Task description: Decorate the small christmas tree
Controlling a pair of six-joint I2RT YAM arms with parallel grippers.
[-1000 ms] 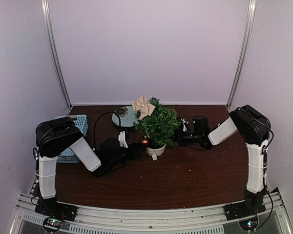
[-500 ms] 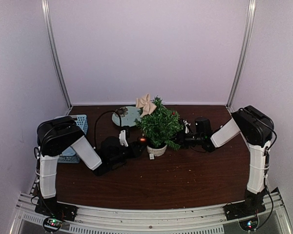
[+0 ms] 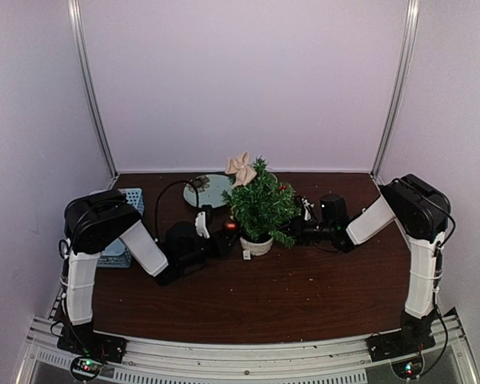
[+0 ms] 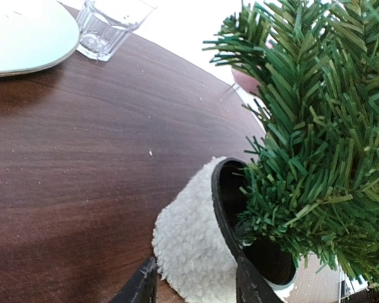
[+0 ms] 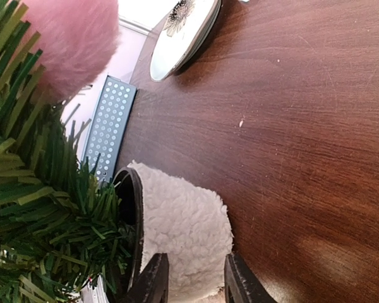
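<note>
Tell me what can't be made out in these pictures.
Left gripper: wrist view's bottom edge cuts its fingers; grip on the pot unclear.
Right gripper: likewise in its wrist view.
Pink fuzzy thing: right wrist view, blurred, cropped at the top; identity unclear.
Glass: left wrist view, rim cut off.

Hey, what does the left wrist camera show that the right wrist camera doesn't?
Only the left wrist view shows the clear glass cup. Only the right wrist view shows the blue perforated basket. Both show the small christmas tree, its fuzzy white pot, the pale plate and the wooden table.
</note>
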